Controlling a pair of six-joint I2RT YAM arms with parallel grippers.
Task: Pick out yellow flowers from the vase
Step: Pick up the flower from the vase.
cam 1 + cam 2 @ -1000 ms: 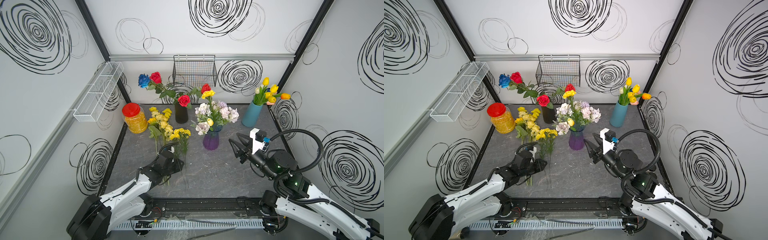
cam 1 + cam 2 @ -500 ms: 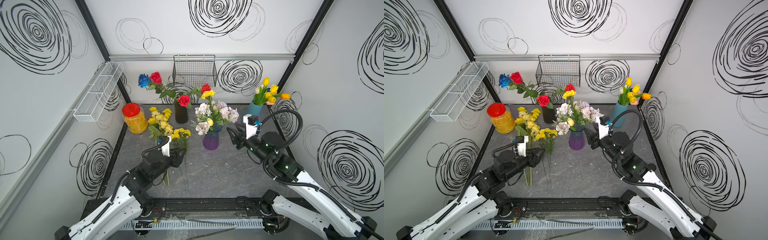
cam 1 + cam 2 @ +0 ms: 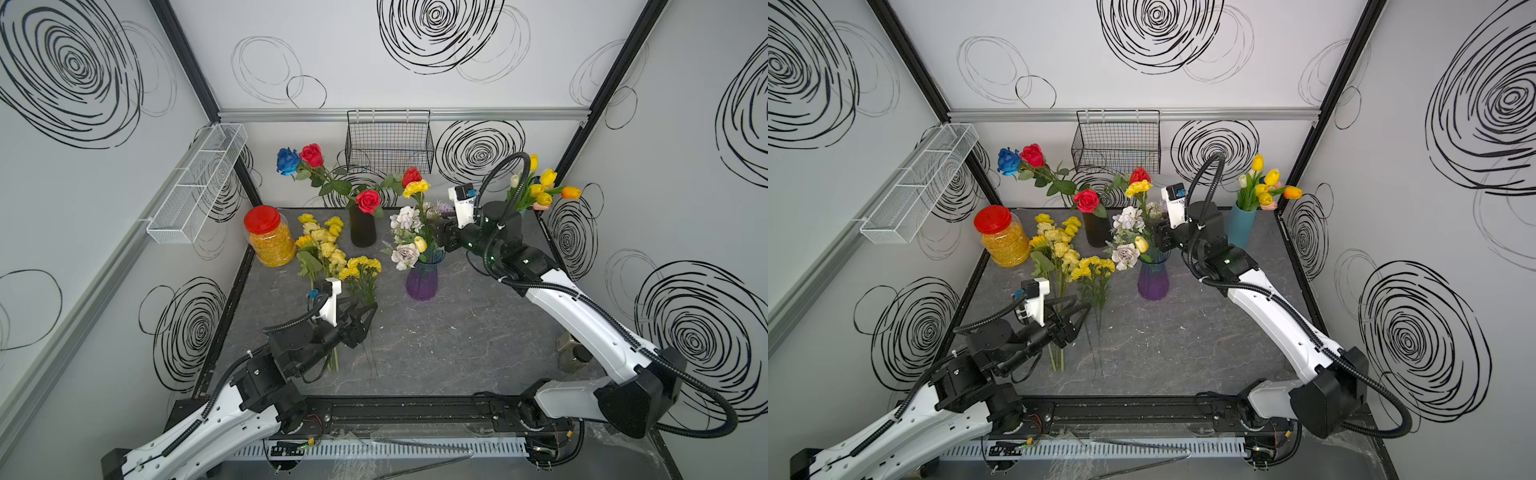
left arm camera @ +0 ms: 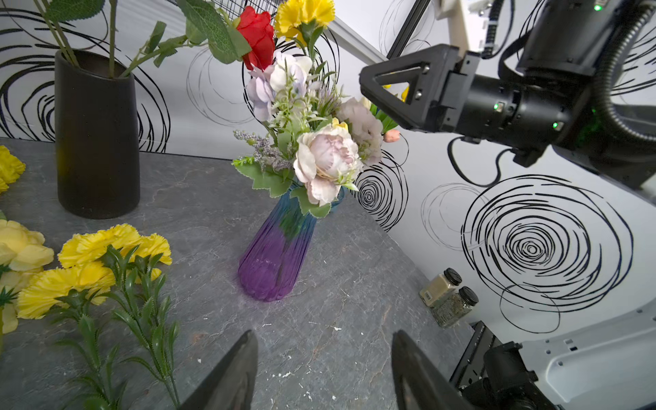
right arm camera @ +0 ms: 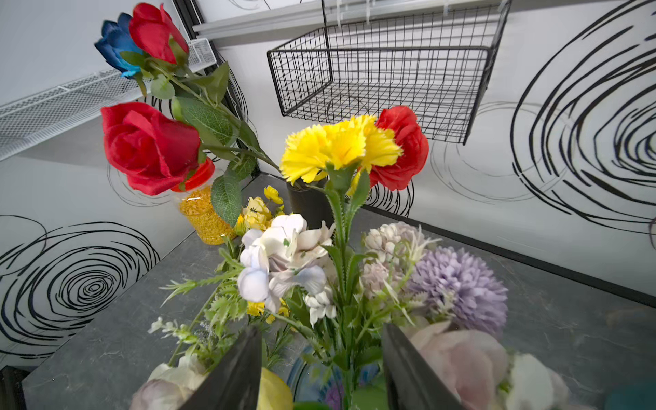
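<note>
Purple vase (image 3: 422,282) upright, near counter (image 3: 457,345) centre. Yellow carnation (image 5: 340,145) tallest in it; yellow bud (image 3: 420,244) lower, among pale blooms. Right pincer (image 5: 321,328) released, jaws straddling carnation stem above vase mouth, not clamped. Loose yellow flowers (image 3: 328,249) lie flat at 10 o'clock, heads toward red-lidded jar (image 3: 270,237). Left pincer (image 4: 323,335) released, empty, over counter near their stems. Yellow tulips (image 3: 540,189) in teal vase (image 3: 1241,224) at 2 o'clock.
</note>
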